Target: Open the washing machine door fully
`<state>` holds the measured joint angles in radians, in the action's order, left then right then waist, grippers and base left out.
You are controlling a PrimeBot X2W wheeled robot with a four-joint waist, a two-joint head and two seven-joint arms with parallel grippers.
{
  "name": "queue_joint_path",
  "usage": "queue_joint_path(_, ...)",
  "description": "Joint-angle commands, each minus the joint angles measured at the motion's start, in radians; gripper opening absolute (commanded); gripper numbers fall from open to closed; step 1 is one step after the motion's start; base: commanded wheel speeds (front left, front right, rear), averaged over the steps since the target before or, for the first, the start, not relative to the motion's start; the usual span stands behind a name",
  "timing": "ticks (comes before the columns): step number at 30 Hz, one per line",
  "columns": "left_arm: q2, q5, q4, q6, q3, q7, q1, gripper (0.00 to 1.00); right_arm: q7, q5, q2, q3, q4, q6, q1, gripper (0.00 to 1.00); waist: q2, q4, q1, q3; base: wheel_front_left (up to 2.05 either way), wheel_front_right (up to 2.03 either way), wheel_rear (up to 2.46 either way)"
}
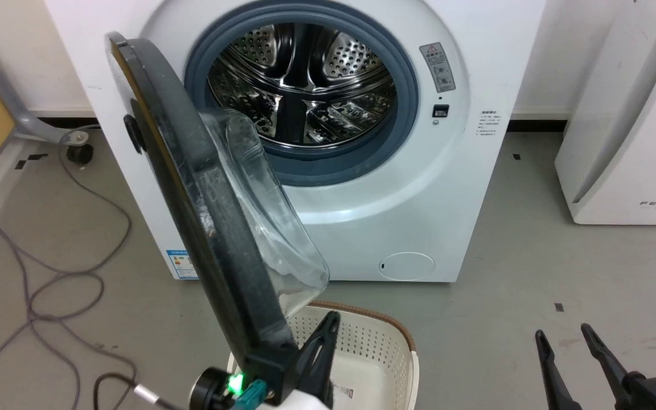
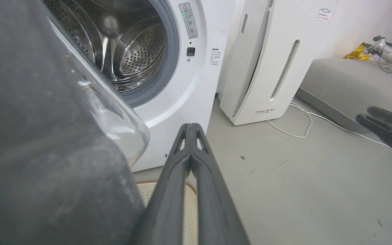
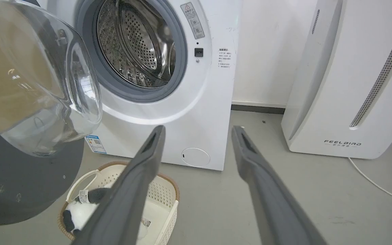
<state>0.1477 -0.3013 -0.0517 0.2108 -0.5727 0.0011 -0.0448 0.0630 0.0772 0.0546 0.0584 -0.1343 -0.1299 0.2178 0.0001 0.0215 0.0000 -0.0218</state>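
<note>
The white washing machine (image 1: pixel 396 216) stands ahead with its steel drum (image 1: pixel 305 85) exposed. Its black door (image 1: pixel 191 188) is swung out towards me, almost edge-on, and the clear glass bowl (image 1: pixel 271 222) bulges to the right. My left gripper (image 1: pixel 332 318) is shut with nothing in it, right beside the inner side of the door's free edge. Whether it touches the door I cannot tell. In the left wrist view the door (image 2: pixel 46 153) looms at the left of the closed fingers (image 2: pixel 191 127). My right gripper (image 1: pixel 567 336) hangs open at the lower right, well away from the door (image 3: pixel 29 190).
A white perforated basket (image 1: pixel 385 324) with a brown rim sits on the floor under the door, with a black-and-white item (image 3: pixel 80 211) inside. A white FEELBIRD appliance (image 1: pixel 630 142) stands to the right. Cables (image 1: pixel 49 285) lie on the floor at the left. A grey cushion (image 2: pixel 345 81) is further right.
</note>
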Motion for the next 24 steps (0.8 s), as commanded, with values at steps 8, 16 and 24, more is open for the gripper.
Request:
queue_joint_path(8, 0.06, 0.009, -0.143, 0.09, 0.051, 0.024, 0.119, 0.0, -0.017, -0.002, -0.004, -0.003, -0.006, -0.001, 0.016, 1.0, -0.0001, 0.044, 0.0, 0.003, 0.0, 0.0, 0.0)
queue_joint_path(16, 0.117, 0.017, -0.262, 0.166, 0.119, 0.052, 0.208, 0.0, -0.025, -0.005, -0.004, 0.0, -0.013, -0.001, 0.014, 1.0, -0.0001, 0.09, 0.0, 0.002, 0.0, 0.0, 0.0)
queue_joint_path(24, 0.194, 0.009, -0.326, 0.241, 0.273, 0.044, 0.263, 0.0, -0.034, 0.003, -0.004, 0.005, -0.02, -0.001, 0.012, 1.0, -0.0001, 0.146, 0.0, 0.017, 0.0, 0.0, 0.0)
